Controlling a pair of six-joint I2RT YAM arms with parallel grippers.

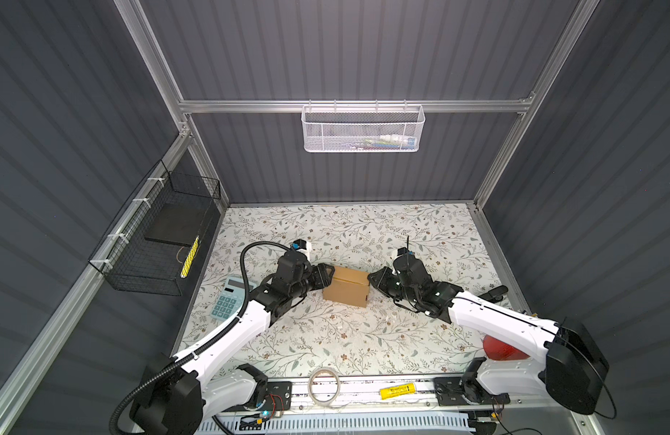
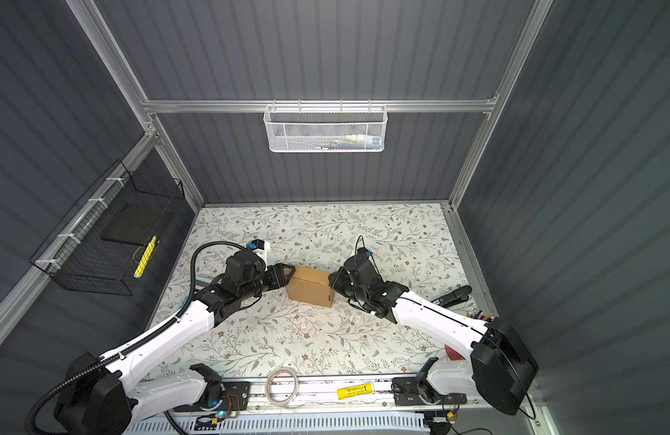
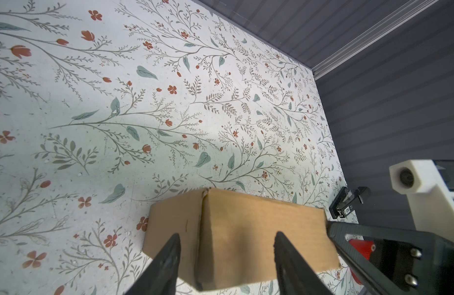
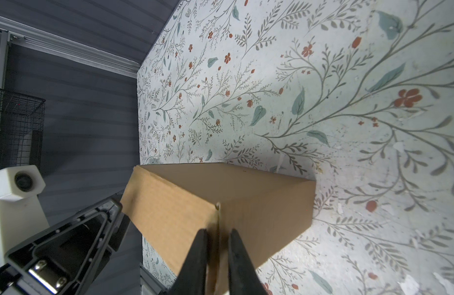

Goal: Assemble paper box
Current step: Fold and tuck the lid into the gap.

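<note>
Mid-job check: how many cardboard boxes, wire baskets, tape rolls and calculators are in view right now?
Cardboard box: 1
Wire baskets: 2 (white basket, black basket)
Tape roll: 1
Calculator: 1
Total: 5

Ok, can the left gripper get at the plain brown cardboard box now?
Probably yes: the left gripper stands open at one end of the plain brown cardboard box, nothing between. The right gripper pinches the opposite end, clear of that side.
</note>
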